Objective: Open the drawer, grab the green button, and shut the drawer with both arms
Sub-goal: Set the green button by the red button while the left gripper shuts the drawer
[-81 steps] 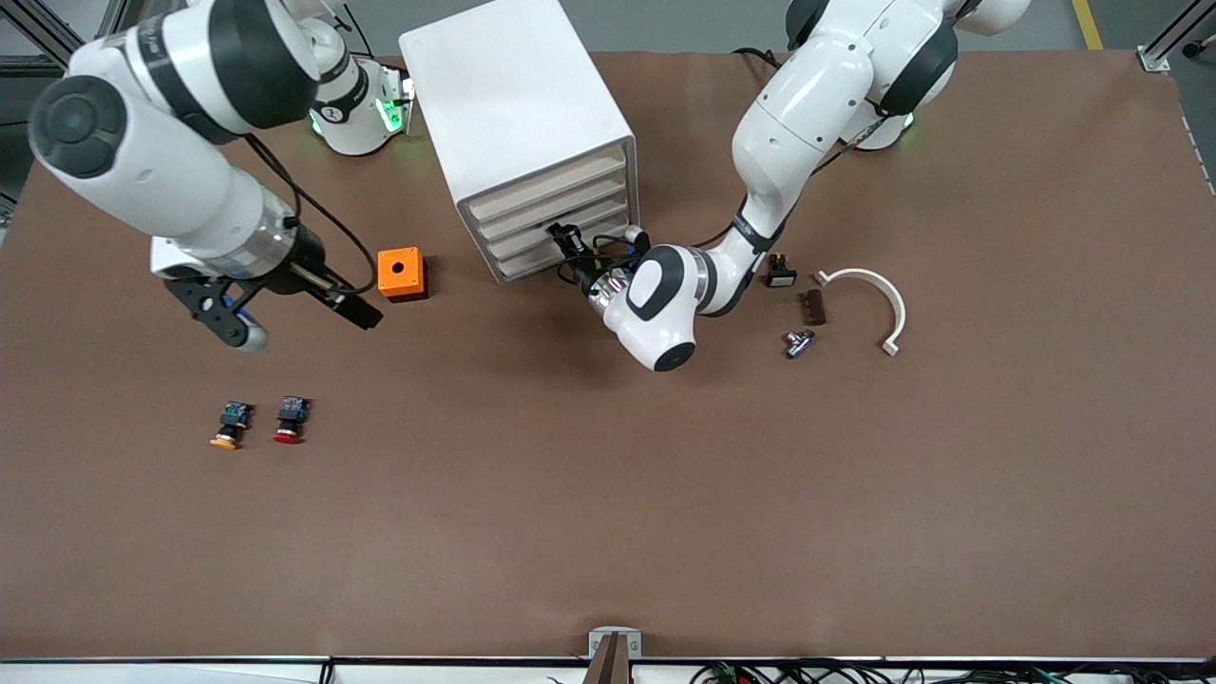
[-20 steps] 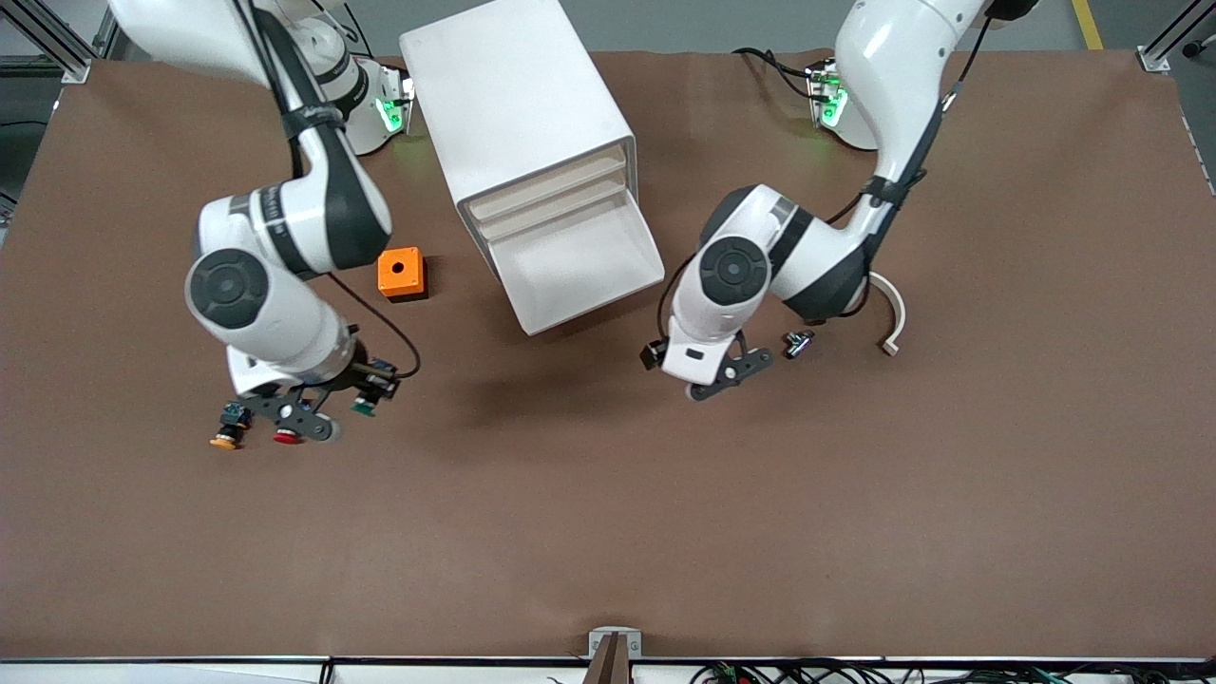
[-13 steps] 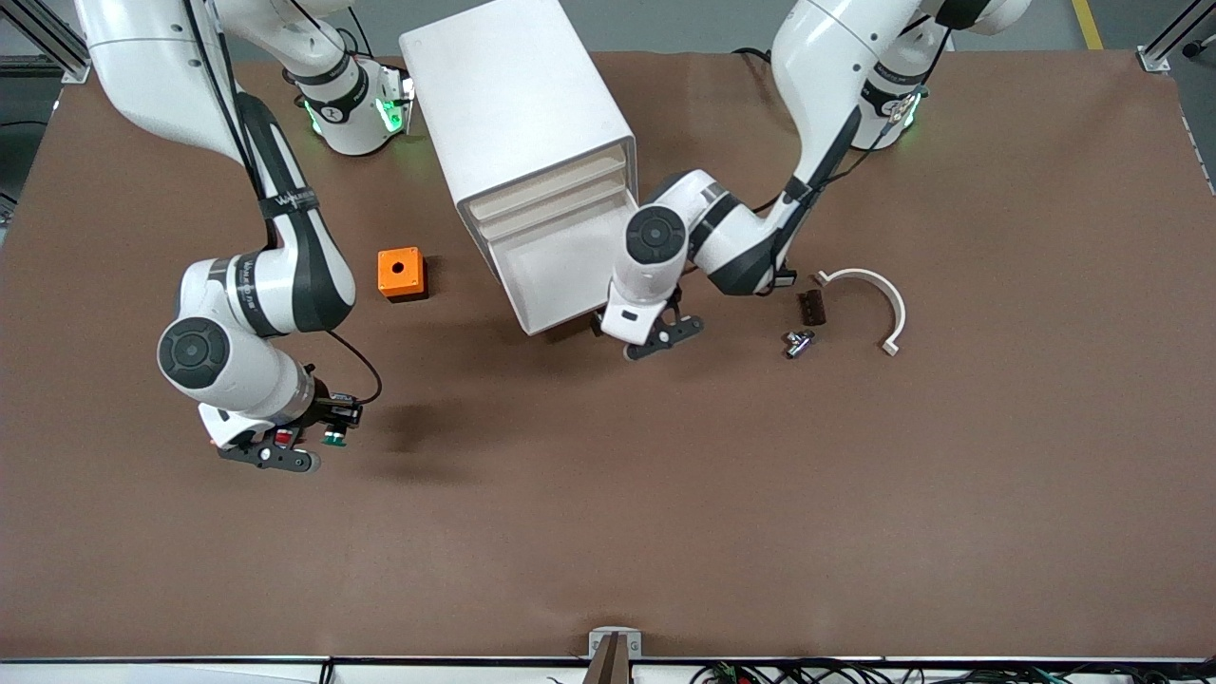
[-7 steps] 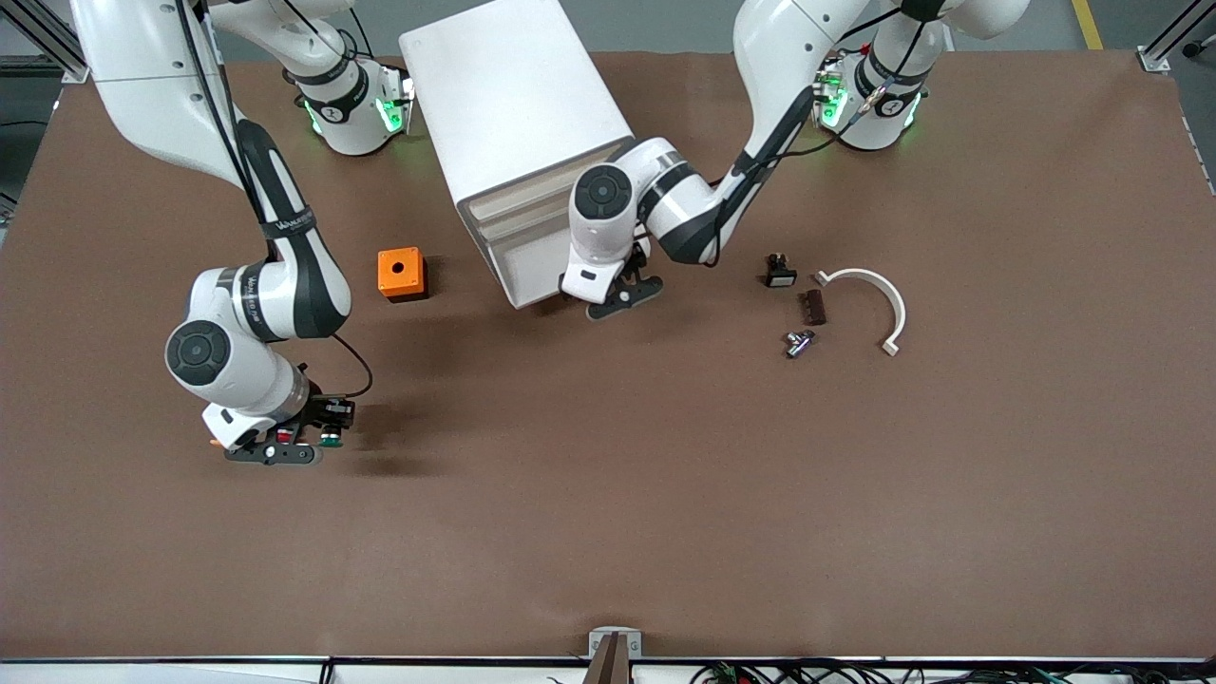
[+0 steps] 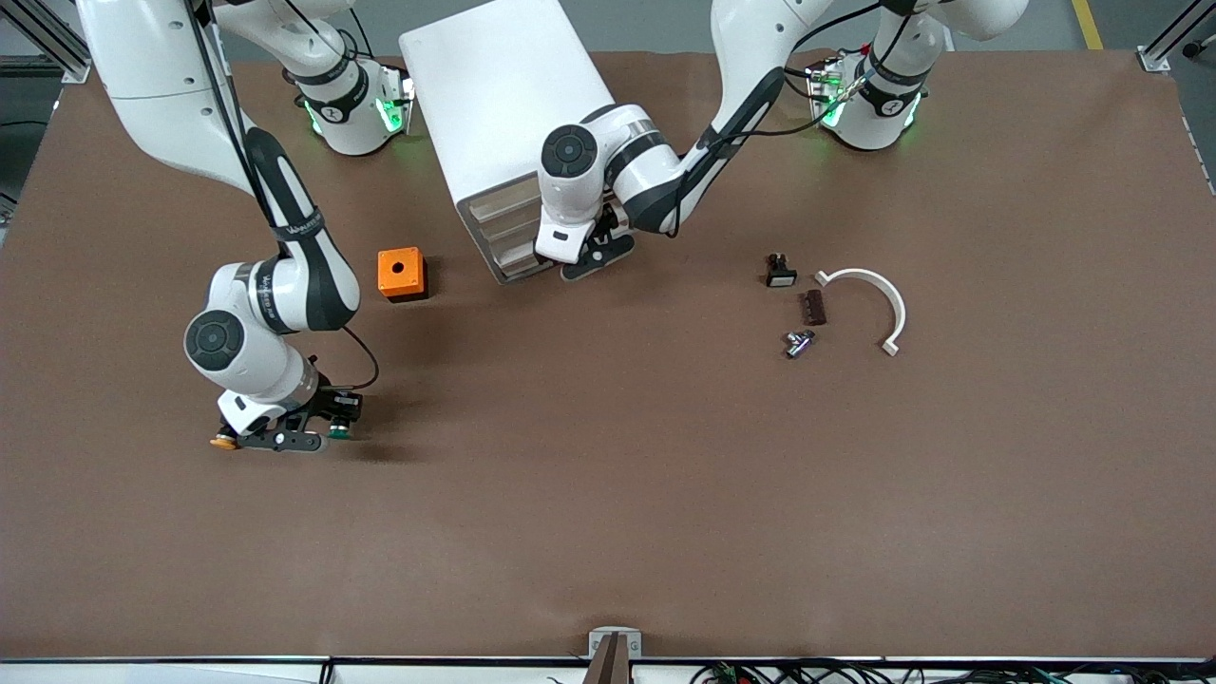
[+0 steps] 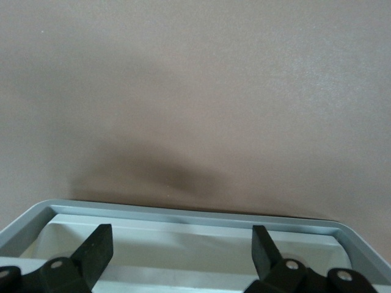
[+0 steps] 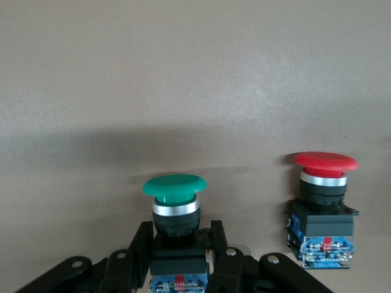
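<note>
The white cabinet (image 5: 513, 95) stands toward the robots' bases. Its lowest drawer (image 5: 518, 264) is pushed almost flush with the three above. My left gripper (image 5: 591, 258) is open against the drawer's front. In the left wrist view the drawer's rim (image 6: 195, 210) lies just past the spread gripper (image 6: 180, 250). My right gripper (image 5: 285, 442) is low over the table toward the right arm's end, shut on the green button (image 5: 335, 433). In the right wrist view the green button (image 7: 175, 189) stands upright in that gripper (image 7: 180, 238), beside the red-capped button (image 7: 324, 201).
The orange-capped button (image 5: 223, 443) lies beside my right gripper. An orange box (image 5: 401, 274) sits beside the cabinet. Toward the left arm's end lie a small black part (image 5: 780, 272), a brown piece (image 5: 811, 307), a metal fitting (image 5: 798, 343) and a white curved piece (image 5: 879, 294).
The drawer was pulled out and has slid back into the cabinet, with my left gripper moving along against its front. My right gripper, now holding the green button, has come down beside the other buttons.
</note>
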Motion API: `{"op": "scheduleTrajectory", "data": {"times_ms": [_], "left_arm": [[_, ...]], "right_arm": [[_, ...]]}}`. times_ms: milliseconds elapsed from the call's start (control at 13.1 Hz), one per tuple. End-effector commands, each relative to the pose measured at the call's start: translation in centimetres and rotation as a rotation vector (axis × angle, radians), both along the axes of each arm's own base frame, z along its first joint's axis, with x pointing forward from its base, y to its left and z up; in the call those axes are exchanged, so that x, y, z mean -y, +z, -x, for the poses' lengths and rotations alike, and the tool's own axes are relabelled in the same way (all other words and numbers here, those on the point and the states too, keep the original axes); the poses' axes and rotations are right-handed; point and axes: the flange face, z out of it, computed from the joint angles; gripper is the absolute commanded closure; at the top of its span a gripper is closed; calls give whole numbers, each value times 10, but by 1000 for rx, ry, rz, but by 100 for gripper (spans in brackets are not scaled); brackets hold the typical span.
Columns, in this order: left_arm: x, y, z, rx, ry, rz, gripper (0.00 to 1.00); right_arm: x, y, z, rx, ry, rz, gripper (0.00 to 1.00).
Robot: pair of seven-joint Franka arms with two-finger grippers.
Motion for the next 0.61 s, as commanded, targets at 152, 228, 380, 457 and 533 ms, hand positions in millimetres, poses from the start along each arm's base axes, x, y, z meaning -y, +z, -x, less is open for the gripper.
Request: {"op": "scheduleTrajectory", "data": {"times_ms": [152, 228, 380, 457, 533], "left_arm": [[4, 3, 8, -30, 39, 17, 0], [2, 8, 3, -28, 52, 21, 0], [-8, 16, -19, -19, 84, 33, 0], [-18, 25, -40, -7, 110, 48, 0], [-29, 36, -63, 4, 146, 61, 0]], "right_arm": [[2, -4, 5, 7, -14, -17, 0], [0, -4, 5, 5, -11, -17, 0], [1, -1, 3, 5, -13, -17, 0], [1, 4, 1, 11, -11, -18, 0], [2, 10, 0, 20, -8, -20, 0]]}}
